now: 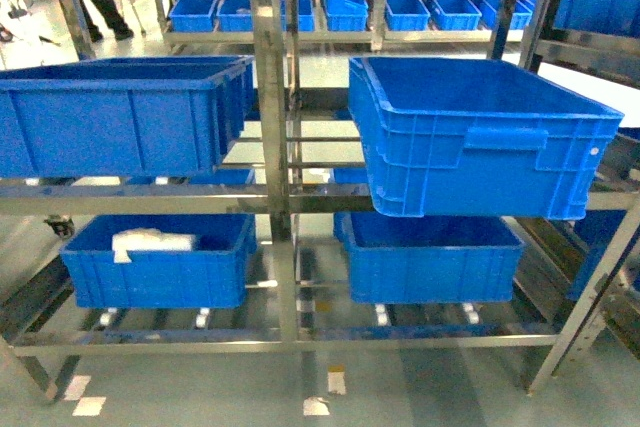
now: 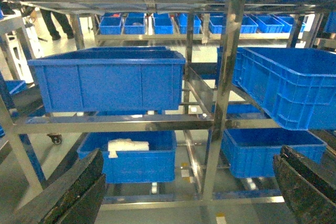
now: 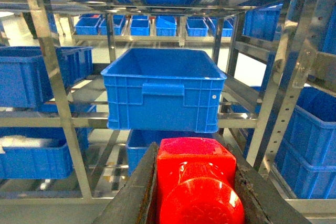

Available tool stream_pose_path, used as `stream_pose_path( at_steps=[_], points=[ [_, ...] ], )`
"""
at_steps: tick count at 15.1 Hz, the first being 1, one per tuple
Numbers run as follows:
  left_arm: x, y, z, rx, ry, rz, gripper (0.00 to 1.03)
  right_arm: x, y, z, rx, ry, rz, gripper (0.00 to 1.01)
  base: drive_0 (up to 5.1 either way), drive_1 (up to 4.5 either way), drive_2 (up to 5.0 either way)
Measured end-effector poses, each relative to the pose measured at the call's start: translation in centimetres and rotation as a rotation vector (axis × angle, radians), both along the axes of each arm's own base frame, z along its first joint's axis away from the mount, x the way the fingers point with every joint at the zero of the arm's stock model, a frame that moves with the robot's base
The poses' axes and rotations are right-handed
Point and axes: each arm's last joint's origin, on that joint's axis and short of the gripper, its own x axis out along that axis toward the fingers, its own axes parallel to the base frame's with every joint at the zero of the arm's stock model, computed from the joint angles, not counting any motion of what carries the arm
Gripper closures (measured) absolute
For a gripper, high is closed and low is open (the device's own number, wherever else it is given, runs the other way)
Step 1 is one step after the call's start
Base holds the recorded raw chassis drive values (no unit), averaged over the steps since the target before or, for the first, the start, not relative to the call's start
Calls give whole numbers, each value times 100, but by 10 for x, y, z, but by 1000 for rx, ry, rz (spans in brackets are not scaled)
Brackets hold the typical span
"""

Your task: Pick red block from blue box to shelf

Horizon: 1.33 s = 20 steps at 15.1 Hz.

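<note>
We hold the red block (image 3: 195, 182) clamped in our right gripper (image 3: 195, 192), its two dark fingers (image 3: 142, 187) pressing against the block's left and right sides, the round stud facing the right wrist camera. Our left gripper (image 2: 186, 192) is spread wide with nothing between its fingers, one at each lower corner of the left wrist view. Neither gripper shows in the head view.

Ahead of us stands the shelf (image 1: 272, 147), its shiny square posts and flat tiers carrying blue ribbed crates. On the middle tier a crate on the right (image 1: 470, 137) juts toward us, tilted past the tier's near rail; a crate on the left (image 1: 120, 112) sits farther back. On the lower tier, the left crate (image 1: 155, 262) holds something white (image 1: 150, 240). Small blue bins (image 1: 345, 9) line a far rack. We cannot see the turquoise box in any view.
</note>
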Motion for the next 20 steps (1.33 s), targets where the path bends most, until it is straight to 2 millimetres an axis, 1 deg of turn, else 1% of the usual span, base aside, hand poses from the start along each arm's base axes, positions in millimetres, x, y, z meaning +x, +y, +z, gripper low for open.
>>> stream_pose_path(
  at_steps=[10, 20],
  points=[
    [0, 0, 0, 0, 0, -2, 5, 0, 0, 0, 0, 3, 0, 73, -126, -126, -126],
    [0, 0, 0, 0, -1, -3, 5, 0, 0, 0, 0, 4, 0, 73, -5, 398, -408]
  ],
)
